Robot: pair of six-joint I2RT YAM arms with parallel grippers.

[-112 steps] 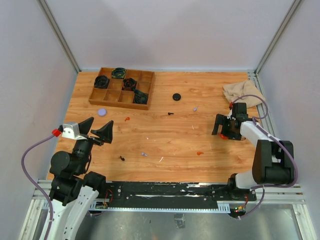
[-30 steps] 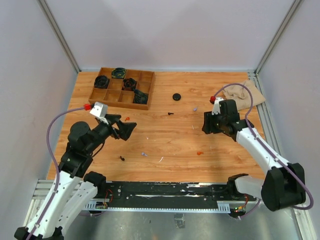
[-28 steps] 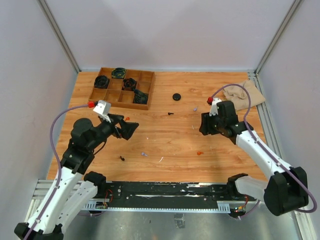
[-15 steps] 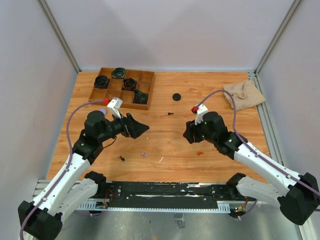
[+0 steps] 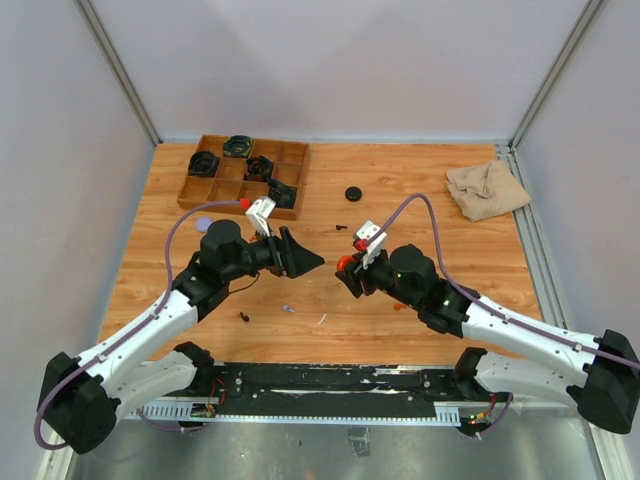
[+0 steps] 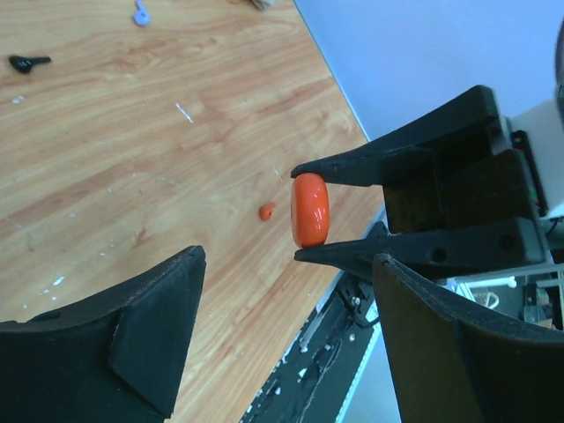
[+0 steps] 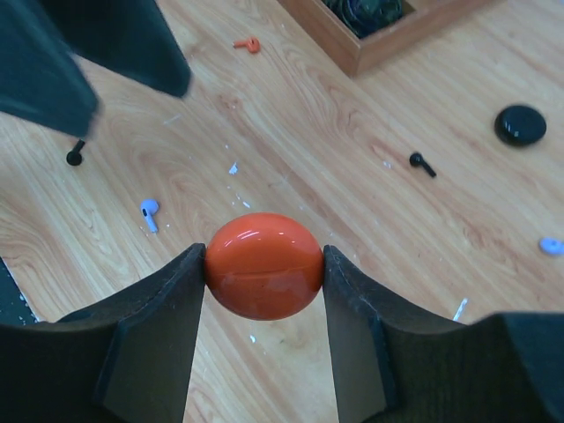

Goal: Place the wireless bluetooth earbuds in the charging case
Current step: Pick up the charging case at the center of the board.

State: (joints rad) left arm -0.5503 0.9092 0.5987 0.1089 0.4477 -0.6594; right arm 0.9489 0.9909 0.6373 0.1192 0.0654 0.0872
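My right gripper (image 7: 264, 257) is shut on a closed round orange-red charging case (image 7: 264, 264), held above the table's middle (image 5: 345, 263). My left gripper (image 6: 289, 257) faces it, open, its tips just short of the case (image 6: 309, 210) and nothing between them. Earbuds lie loose on the wood: a black one (image 5: 342, 227) behind the grippers, another black one (image 5: 244, 317) and a lavender one (image 5: 287, 308) near the front. The right wrist view also shows an orange-red earbud (image 7: 248, 44) and a second lavender one (image 7: 551, 246). Another orange-red earbud (image 6: 266, 211) lies under the right arm.
A wooden compartment tray (image 5: 232, 207) with dark items stands at the back left. A round black case (image 5: 353, 192) lies behind the grippers and a round lavender case (image 5: 204, 222) beside the left arm. A beige cloth (image 5: 486, 188) is at the back right.
Both arms have swung in towards the table's middle until the grippers face each other. The left jaws have narrowed somewhat. The right gripper has closed on the case and lifted it.
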